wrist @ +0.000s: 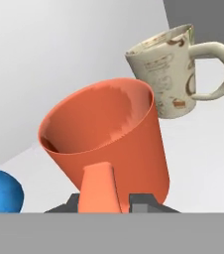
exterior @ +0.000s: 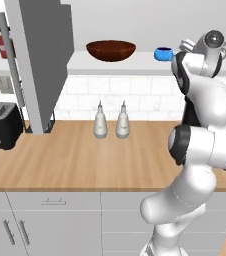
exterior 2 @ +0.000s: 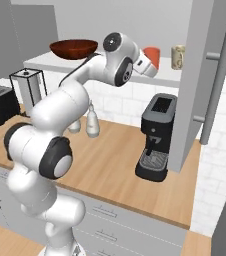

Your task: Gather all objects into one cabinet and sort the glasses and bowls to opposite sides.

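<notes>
My gripper point(wrist: 106, 202) is shut on the handle of the orange mug point(wrist: 109, 144), which stands on the pale shelf board point(exterior: 115, 65) of the cabinet. In the right base view the orange mug point(exterior 2: 153, 56) sits at the end of my hand, just left of the beige mug point(exterior 2: 177, 56). Close behind it in the hand view stands the beige mug point(wrist: 168, 69), upright with its handle to the right. The blue cup point(wrist: 0, 191) shows at the lower left; on the shelf the blue cup point(exterior: 163, 54) stands right of the brown bowl point(exterior: 110, 50).
Two white-grey shakers point(exterior: 100, 121) point(exterior: 122, 121) stand on the wooden counter under the shelf. A toaster point(exterior: 0, 125) is at the left, a black coffee machine point(exterior 2: 156, 135) at the right. Grey cabinet doors point(exterior: 35, 65) point(exterior 2: 210, 75) hang open on both sides.
</notes>
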